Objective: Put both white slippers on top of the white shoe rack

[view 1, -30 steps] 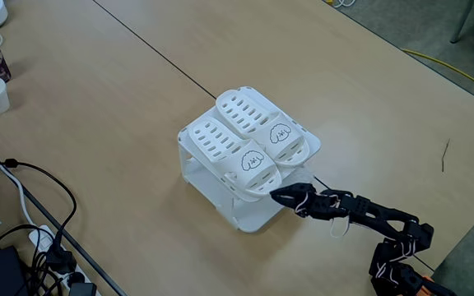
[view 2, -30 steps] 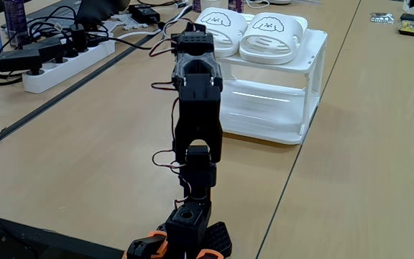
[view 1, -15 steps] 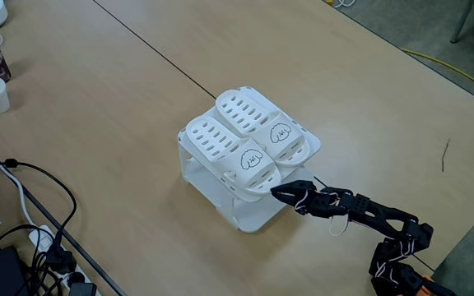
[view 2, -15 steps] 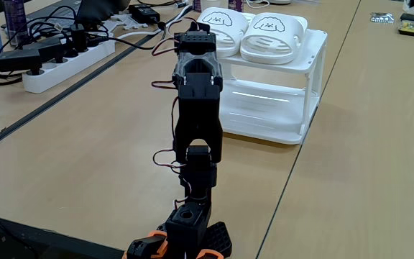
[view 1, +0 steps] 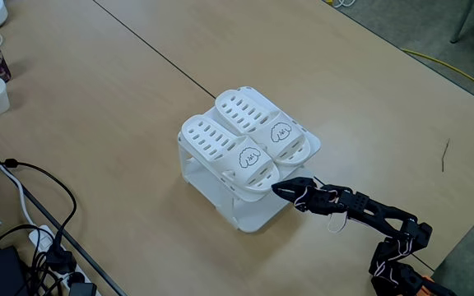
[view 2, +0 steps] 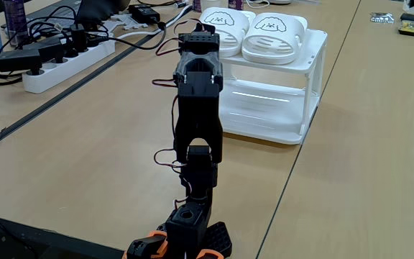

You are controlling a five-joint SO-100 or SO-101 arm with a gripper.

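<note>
white slippers [view 1: 241, 136] with puppy faces, perforated footbeds, atop rack [view 1: 253, 215].

White slippers [view 1: 241, 140], black puppy faces

Black plastic arm [view 2: 196, 115] is showing blocky servo segments, thin red and white wires looping along its joints, orange pieces peeking at its base [view 2: 182, 241].

Arm [view 1: 369, 212] outstretched low, fingers [view 1: 283, 192] closed.
</note>
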